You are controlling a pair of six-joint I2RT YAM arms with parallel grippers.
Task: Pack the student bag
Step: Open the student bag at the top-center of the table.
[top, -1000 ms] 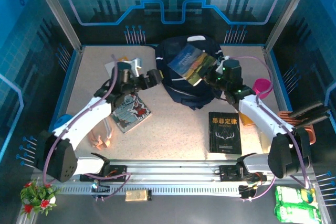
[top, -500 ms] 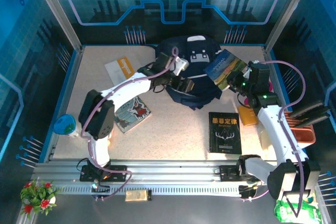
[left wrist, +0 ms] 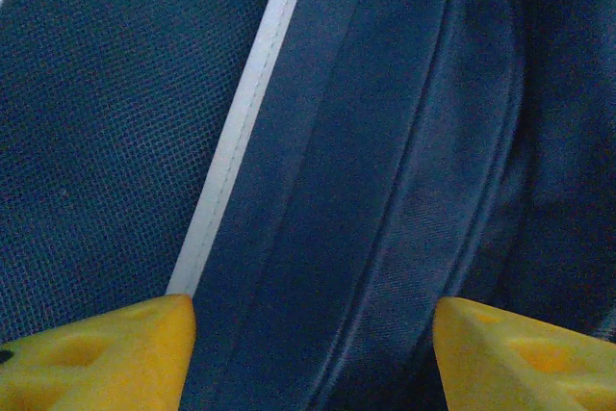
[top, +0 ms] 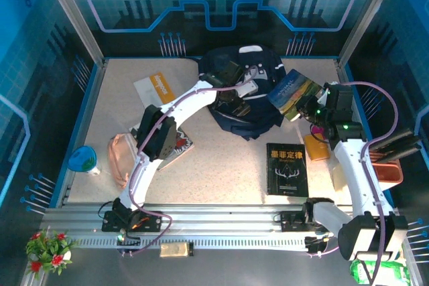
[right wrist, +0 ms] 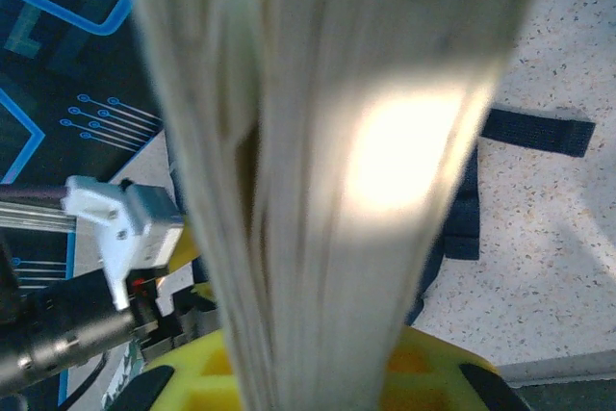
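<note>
The student bag (top: 244,115), dark navy with a thin white stripe (left wrist: 236,151), lies at the back middle of the table. My left gripper (top: 236,102) is down on top of it. In the left wrist view its yellow fingertips (left wrist: 96,353) stand apart, and the left gripper (left wrist: 313,339) is open with a ridge of bag fabric (left wrist: 385,190) lying between them. My right gripper (top: 315,107) hovers just right of the bag, shut on a book with a blue landscape cover (top: 291,90). The book's page edges (right wrist: 337,170) rise out of the right gripper (right wrist: 327,372).
A black book (top: 287,169) lies at front right, with a small orange book (top: 315,147) beside it. An illustrated book (top: 177,145) sits under the left arm and an orange-and-white booklet (top: 157,87) at back left. A teal cup (top: 84,159) and a peach pouch (top: 120,157) are at the left edge.
The left arm has swung from the illustrated book onto the bag, and its jaws have narrowed. The right gripper has carried the book from above the bag to its right side.
</note>
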